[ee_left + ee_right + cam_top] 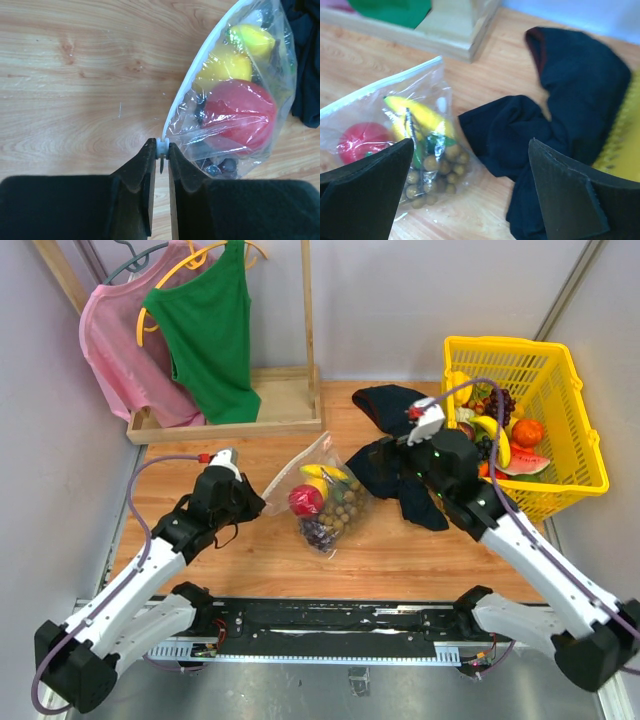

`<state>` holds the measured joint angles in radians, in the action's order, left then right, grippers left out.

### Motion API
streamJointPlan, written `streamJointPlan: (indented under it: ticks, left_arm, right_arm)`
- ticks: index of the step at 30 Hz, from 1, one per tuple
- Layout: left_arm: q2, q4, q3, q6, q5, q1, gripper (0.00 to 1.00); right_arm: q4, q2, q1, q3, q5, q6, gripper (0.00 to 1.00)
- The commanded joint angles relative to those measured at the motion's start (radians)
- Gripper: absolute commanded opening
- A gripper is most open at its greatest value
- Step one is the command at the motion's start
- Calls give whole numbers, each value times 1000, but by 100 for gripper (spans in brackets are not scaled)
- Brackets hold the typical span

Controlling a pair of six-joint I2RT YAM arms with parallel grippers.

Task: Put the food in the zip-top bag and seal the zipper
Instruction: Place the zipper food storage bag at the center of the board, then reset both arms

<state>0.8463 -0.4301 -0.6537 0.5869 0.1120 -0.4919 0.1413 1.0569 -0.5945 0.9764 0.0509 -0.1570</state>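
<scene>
Zip-top bag (318,495) at frame centre, food (322,502) inside. Left end effector (161,150) clenched on zipper (192,75) end; run pinch along strip, firm, no lift. Right end effector (470,195) released, right of centre; should anchor far corner.

The zip-top bag (290,475) is clear and lies flat at the centre of the table (250,560). It contains a red apple (306,500), yellow lemon (225,65), yellow banana (417,115), tan longan cluster (348,508) and dark purple grapes (318,532). The zipper (184,92), a white strip, runs along the bag's left edge. Its near end is pinched in the left gripper (161,157).
</scene>
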Motion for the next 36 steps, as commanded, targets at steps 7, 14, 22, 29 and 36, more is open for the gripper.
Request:
streamJointPlan:
  ticks: [7,14,22,29,36]
  left_arm:
    - [-286,-31,-32,9,154,9,49]
    - [-442,-21,-99,-103,222,9,75]
    - [-667,156,62,-238,289,10,99]
    - [-746,216,173,-300,282,10,99]
    - [-714,213,174,-297,235,22,99]
  right_arm:
    - [213,-351,15,-46,446,33,98]
    - [331,-565,15,-69,566,58,98]
    - [344,-788,15,-153,688,163,98]
    - [277,-894,15,-239,691,210,98]
    - [278,-904,16,-233,686,200,98]
